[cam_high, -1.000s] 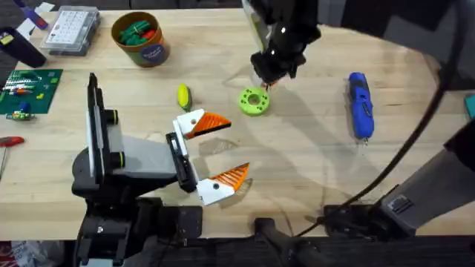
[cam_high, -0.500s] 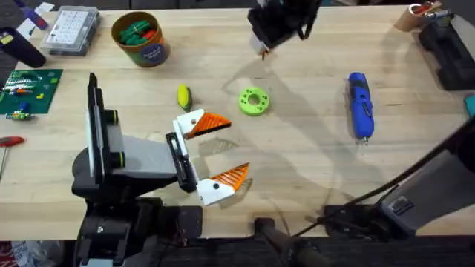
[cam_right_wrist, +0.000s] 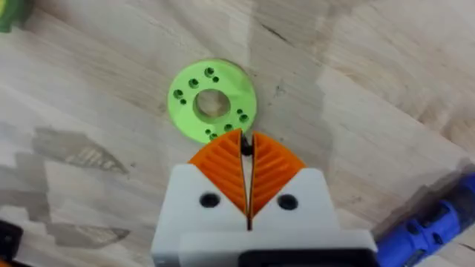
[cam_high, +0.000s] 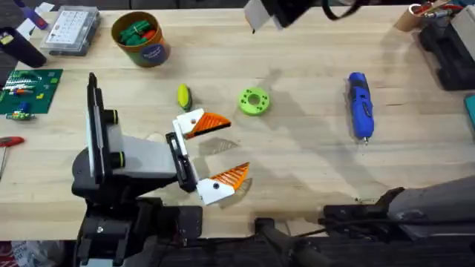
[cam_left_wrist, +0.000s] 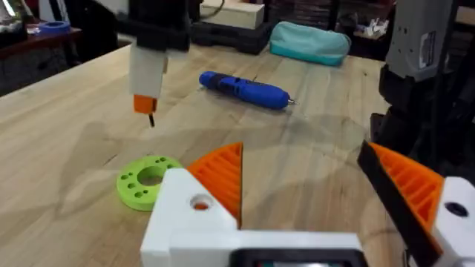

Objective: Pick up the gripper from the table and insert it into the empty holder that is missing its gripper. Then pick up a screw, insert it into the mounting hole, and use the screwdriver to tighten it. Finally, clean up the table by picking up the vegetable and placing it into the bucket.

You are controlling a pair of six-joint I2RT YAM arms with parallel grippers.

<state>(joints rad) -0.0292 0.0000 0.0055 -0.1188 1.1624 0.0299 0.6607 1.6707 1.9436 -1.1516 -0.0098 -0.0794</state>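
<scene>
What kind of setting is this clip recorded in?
Most likely a robotics lab or workshop bench: a wooden table with a blue screwdriver, a green circuit board, a clear parts box and a green printed ring.

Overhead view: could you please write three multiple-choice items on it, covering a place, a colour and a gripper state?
1. Where does the screwdriver lie relative to the holed disc?
A. on the robot's left of it
B. on the robot's right of it
C. on top of it

2. What colour is the holed disc?
A. red
B. blue
C. green

3. How is the left gripper?
A. open and empty
B. shut on nothing
C. shut on the disc

Answers: B, the blue tool lies apart on the disc's right; C, it is bright green; A, its orange pads stand wide apart over bare table.
</scene>
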